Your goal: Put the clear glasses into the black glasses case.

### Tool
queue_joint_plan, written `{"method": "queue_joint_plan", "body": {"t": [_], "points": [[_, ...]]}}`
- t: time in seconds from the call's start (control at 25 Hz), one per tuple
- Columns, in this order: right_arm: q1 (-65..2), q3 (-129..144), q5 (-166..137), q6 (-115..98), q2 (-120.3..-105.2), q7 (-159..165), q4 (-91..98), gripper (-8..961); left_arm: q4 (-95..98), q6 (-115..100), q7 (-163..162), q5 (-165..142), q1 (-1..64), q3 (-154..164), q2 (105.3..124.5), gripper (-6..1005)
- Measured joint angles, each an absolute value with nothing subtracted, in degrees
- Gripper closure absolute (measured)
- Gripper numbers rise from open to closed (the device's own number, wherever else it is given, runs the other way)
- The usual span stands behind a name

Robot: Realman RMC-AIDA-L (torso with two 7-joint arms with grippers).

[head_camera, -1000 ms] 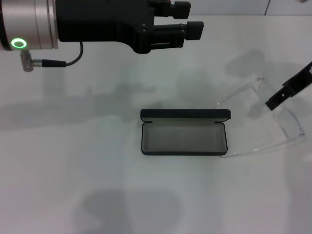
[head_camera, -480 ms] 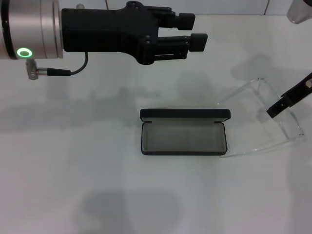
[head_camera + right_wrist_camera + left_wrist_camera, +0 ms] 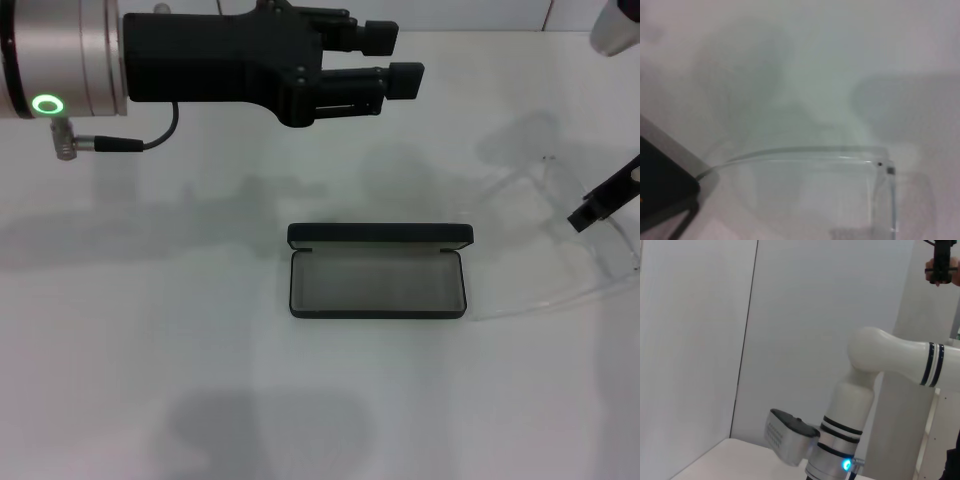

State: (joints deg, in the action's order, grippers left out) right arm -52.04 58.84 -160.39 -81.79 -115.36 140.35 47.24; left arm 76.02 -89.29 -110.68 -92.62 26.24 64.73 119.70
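1. Since a second ago: clear glasses [image 3: 560, 235] dragged slightly rightward, farther from the black glasses case [image 3: 378, 270]; not closer to going in.
2. Right gripper [image 3: 606, 198] at the glasses' front; jaws' state impossible to tell.
3. Left gripper [image 3: 390, 58] raised behind the case, jaws apart, empty.
4. Case open on white worktop [image 3: 150, 350]: matte black shell, grey lining, rounded corners. Glasses: transparent plastic, thin arms.

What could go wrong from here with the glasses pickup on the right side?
1. The clear glasses are nearly invisible on the white table, so the right gripper above them may misjudge its grasp.
2. Their arms are unfolded, and one tip lies close to the open black glasses case; dragging could nudge it.
3. Unfolded, they may not fit inside. The left gripper hovers idle behind.
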Motion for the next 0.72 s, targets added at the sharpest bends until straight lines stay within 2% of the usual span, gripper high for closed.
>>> {"method": "queue_joint_plan", "body": {"t": [0.28,0.72], "points": [[-51.38,60.94,-160.75,-80.06,-115.21,139.99,47.44,835,76.55,-89.23,-110.58,-92.61,26.59,64.5,119.47,523],[-44.04,60.43,-160.84,-80.39,-115.21,139.39,61.56,853,76.19,-89.19,-110.25,-92.55,25.91,64.42,119.63,531]]}}
